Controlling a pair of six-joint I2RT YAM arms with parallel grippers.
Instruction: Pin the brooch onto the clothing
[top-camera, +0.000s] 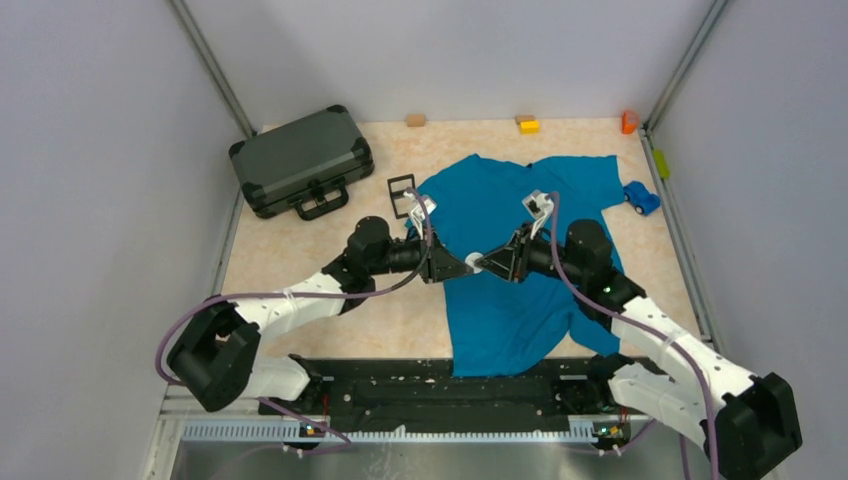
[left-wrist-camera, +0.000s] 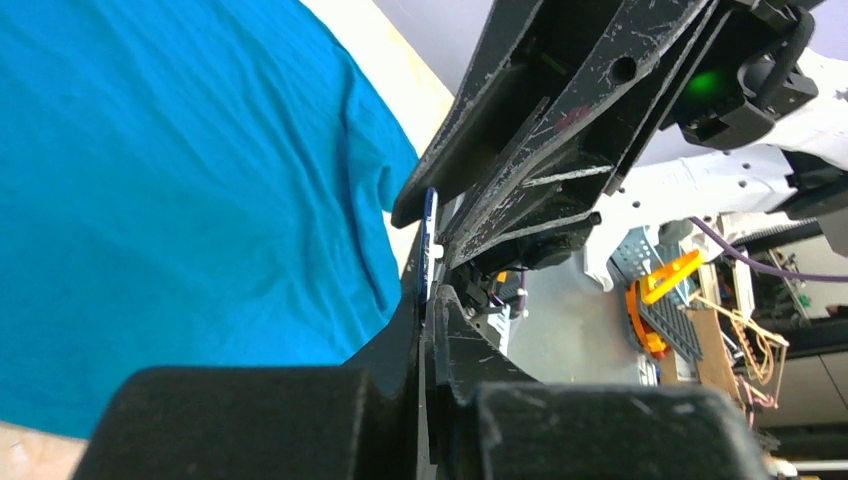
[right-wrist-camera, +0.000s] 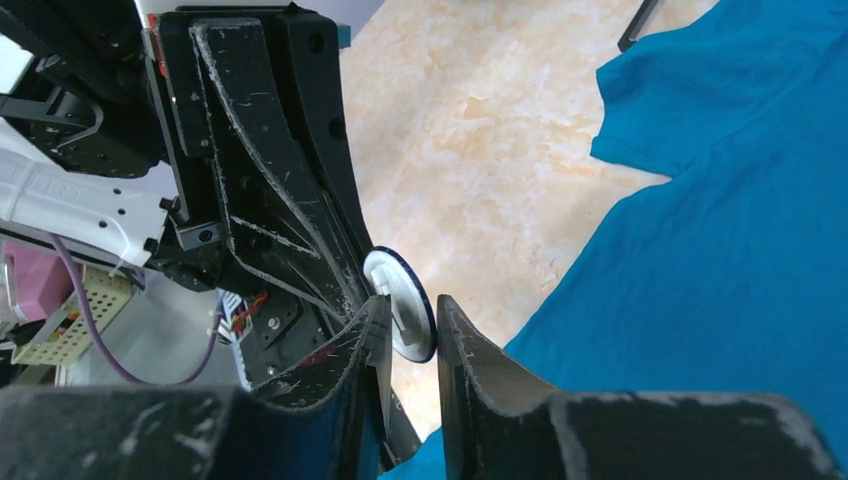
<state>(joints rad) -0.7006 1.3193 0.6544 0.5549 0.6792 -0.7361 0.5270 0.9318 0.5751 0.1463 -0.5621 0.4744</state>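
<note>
Step in hand, in my judgement: passing or re-gripping the brooch between my two arms before it goes to the T-shirt.

Position: the brooch is held off the counter, where both arms meet tip to tip over the shirt's left edge. It is not touching the fabric.

Left fingers: closed to a thin slit, and the brooch's blue rim runs down into it. I judge these have the hold.

Right fingers: slightly parted and straddling the disc. One finger lies against it, while a sliver of gap shows at the other. I judge this side is not clamped.

Orientation: the disc stands on edge, so my left wrist camera sees only the rim. Its pale face, with a small white fitting, turns toward my right wrist camera. Being round, it has no long axis, and its thin axis runs across the finger gaps.

Recommendation: close the right fingers squarely on the flat faces before easing the left. Do not pull apart while both sides grip. Then turn the fitting side down toward the fabric.

Risk: the disc is thin, and an off-centre pinch could flip it out.
</note>
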